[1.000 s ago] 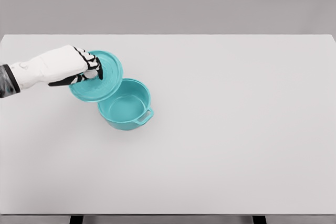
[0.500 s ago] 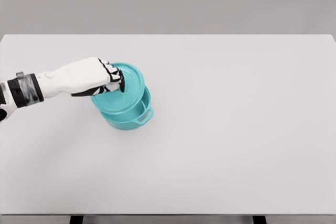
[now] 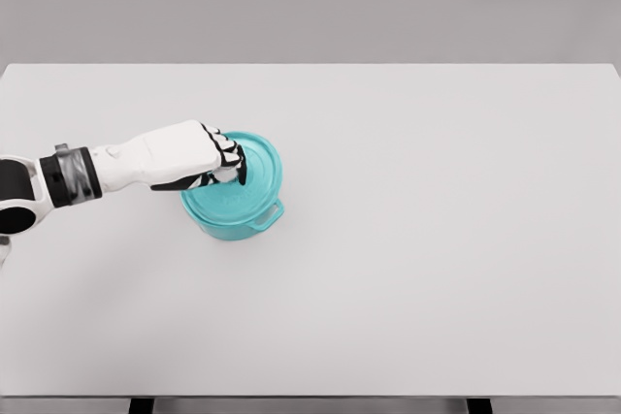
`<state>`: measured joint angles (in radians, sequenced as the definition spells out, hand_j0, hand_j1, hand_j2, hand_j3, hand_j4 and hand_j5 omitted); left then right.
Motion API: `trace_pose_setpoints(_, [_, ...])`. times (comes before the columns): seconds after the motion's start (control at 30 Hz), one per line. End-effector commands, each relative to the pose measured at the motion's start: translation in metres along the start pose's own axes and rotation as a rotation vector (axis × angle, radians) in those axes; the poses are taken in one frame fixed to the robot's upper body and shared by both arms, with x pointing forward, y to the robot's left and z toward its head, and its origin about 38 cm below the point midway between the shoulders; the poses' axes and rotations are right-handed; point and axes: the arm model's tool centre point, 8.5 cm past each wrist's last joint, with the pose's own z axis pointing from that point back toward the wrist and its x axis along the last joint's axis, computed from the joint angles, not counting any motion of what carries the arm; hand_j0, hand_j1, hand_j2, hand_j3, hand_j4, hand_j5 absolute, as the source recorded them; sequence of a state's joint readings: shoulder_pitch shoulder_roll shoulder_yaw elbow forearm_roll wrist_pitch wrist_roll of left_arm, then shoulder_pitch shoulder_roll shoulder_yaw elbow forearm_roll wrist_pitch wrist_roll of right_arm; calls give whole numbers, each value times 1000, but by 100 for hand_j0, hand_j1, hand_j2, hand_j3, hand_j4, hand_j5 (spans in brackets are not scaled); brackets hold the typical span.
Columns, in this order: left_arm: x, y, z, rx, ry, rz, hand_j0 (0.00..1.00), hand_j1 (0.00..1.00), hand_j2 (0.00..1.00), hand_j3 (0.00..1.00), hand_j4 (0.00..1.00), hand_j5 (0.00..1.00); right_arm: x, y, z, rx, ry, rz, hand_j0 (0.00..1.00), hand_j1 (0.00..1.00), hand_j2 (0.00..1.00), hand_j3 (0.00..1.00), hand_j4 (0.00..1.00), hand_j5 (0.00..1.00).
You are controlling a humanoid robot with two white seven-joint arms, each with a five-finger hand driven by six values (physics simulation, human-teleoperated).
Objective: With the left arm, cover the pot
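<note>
**Left hand on lid, over pot: seating step**

Left hand (image 3: 209, 160): enters from the left edge, fingers curled down onto the middle of the lid, where we take the knob to be; the knob itself is hidden under the fingers. We log the hand as grasping the lid.

Lid (image 3: 250, 176): teal, round, lying over the mouth of the pot. It covers nearly the whole opening. Whether its rim is fully seated all round or sits slightly tilted we cannot tell from the head view.

Pot (image 3: 238, 224): teal, upright on the bench, left of centre. Only its near wall and one side handle (image 3: 269, 215) show below the lid.

Bench (image 3: 437, 239): white, carrying the pot and nothing else we can list.

Right hand: not in view.

Handling notes, as our judgement:
- We are at the final seating, with the task close to done.
- We would keep the lid level and lower straight down, without sideways push, since the pot is light-looking and could slide on the smooth bench.
- We would centre the lid so its rim meets the pot's rim evenly before letting go.
- We would loosen the fingers first, then lift the hand straight up, so the lid is not dragged off.
</note>
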<state>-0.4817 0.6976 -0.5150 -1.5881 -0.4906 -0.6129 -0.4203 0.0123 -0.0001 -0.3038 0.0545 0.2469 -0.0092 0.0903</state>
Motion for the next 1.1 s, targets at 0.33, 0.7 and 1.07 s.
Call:
trace_pose_setpoints(0.33, [-6,-1,2,-4,16,12,44,44,44,44,44,44,0,0,0,0,1,0,100,100,100,100,100,100])
trace_pose_setpoints(0.7, [-8,-2,1,-7,20,12,52,52,52,52,52,52,0,0,0,0,-1,0,100,100,100,100,100,100])
trace_pose_setpoints(1.07, [-10,-4,1,-9,26,18,60,60,60,60,60,60,0,0,0,0,1,0,100,100,100,100,100,100])
